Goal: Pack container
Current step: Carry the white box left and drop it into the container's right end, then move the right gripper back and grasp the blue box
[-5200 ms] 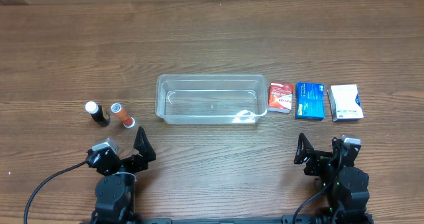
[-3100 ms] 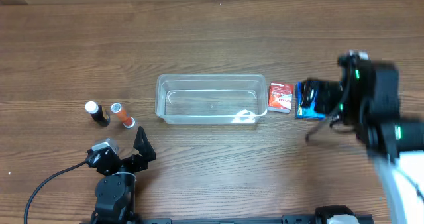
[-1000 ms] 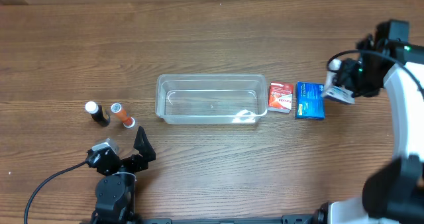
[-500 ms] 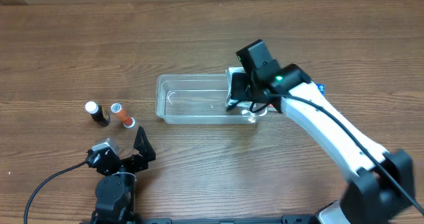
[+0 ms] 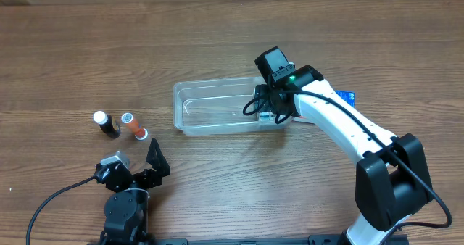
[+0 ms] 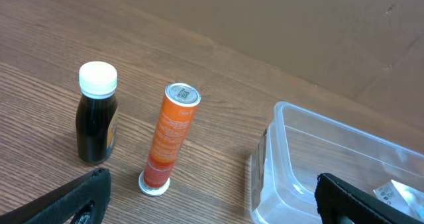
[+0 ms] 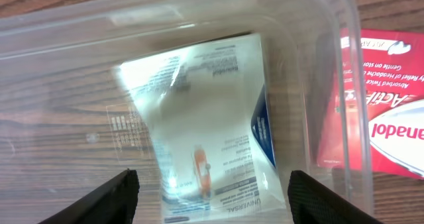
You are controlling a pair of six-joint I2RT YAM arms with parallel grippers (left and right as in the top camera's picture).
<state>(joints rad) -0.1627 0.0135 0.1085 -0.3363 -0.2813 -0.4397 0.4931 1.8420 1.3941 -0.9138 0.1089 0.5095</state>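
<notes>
Wooden table (image 5: 217, 27) holds, leftmost, a dark bottle (image 5: 106, 123) and an orange tube (image 5: 133, 126) by the left gripper (image 6: 218, 207), fingers apart. The container (image 5: 190, 93) lies mid-table, long axis left-right. Over its right end hangs the right gripper (image 7: 212, 191), fingers spread, with a white packet (image 7: 199, 118) inside beneath it. A red packet (image 7: 391, 118) lies just outside, nearest that arm.

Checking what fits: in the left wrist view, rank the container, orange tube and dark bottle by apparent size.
1. container, cropped yet largest.
2. orange tube and dark bottle look alike: tube longer, bottle wider.
</notes>
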